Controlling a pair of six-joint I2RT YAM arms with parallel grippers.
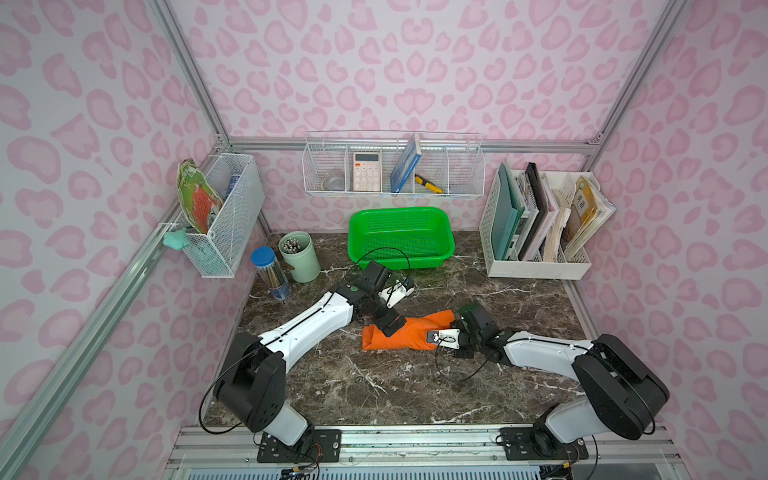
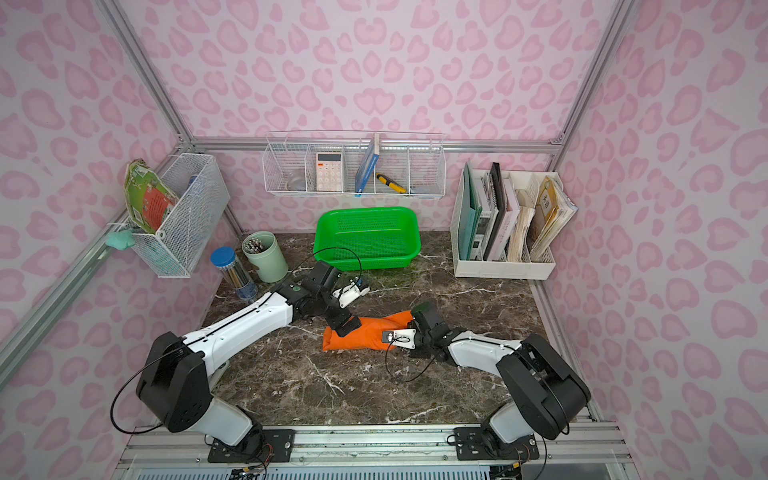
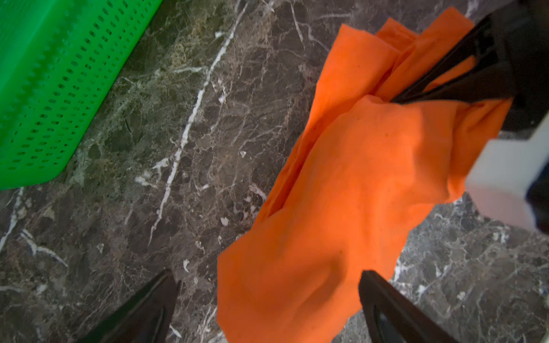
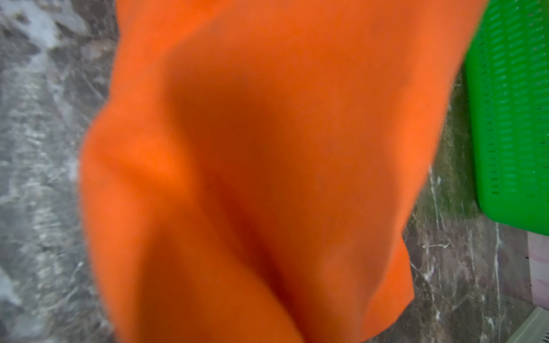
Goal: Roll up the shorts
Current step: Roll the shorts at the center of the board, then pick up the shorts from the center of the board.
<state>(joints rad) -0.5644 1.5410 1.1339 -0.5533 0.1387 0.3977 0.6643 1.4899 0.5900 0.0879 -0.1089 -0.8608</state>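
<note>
Lying as a soft, creased roll of thin orange cloth, the shorts (image 1: pixel 409 334) rest mid-table on the dark, white-veined marble top (image 1: pixel 374 386), a little in front of the one green perforated plastic basket (image 1: pixel 401 237). Two arms meet at the roll. The left gripper (image 3: pixel 267 276) has its black jaws spread wide, one finger over the cloth and one over bare marble, gripping nothing. The right gripper (image 3: pixel 410 95) is pinched tight on a fold near the other end. One mint cup (image 1: pixel 300 255) holds pens and one clear blue-capped tube (image 1: pixel 270 272) holds pencils. The white wire rack (image 1: pixel 320 162) on the back wall carries a calculator (image 1: pixel 367 171), a blue book (image 1: pixel 405 164) and a yellow cutter (image 1: pixel 429 185)
</note>
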